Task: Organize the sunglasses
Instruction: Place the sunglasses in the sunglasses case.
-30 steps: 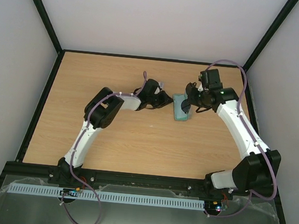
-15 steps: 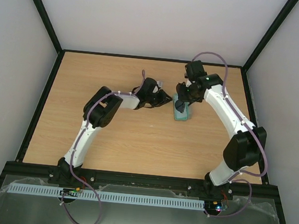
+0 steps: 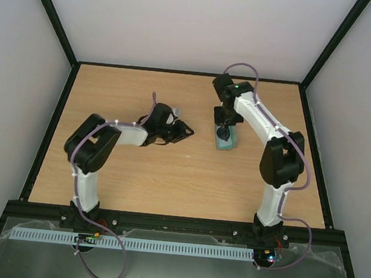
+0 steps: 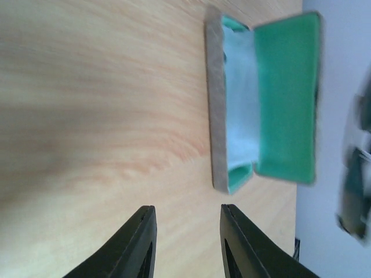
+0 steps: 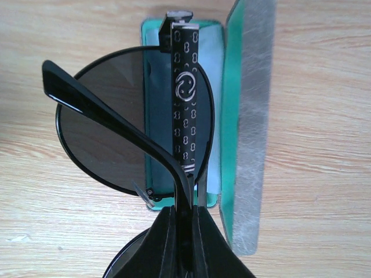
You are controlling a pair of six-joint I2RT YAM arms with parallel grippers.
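Note:
My right gripper is shut on the sunglasses, pinching the folded temple arms near the middle. It holds them just above the open grey case, one round dark lens over the green-lined tray. A pale blue cloth lies in the tray. In the top view the right gripper hangs over the case at centre right of the table. My left gripper is open and empty, a short way left of the case. The left wrist view shows the case ahead of its open fingers.
The wooden table is bounded by a black frame and pale walls. The case's lid stands open on the side away from the left gripper. Bare wood lies between the left gripper and the case.
The left gripper has drawn back to the left, away from the case. The right arm has swung left and brought the sunglasses over the open case.

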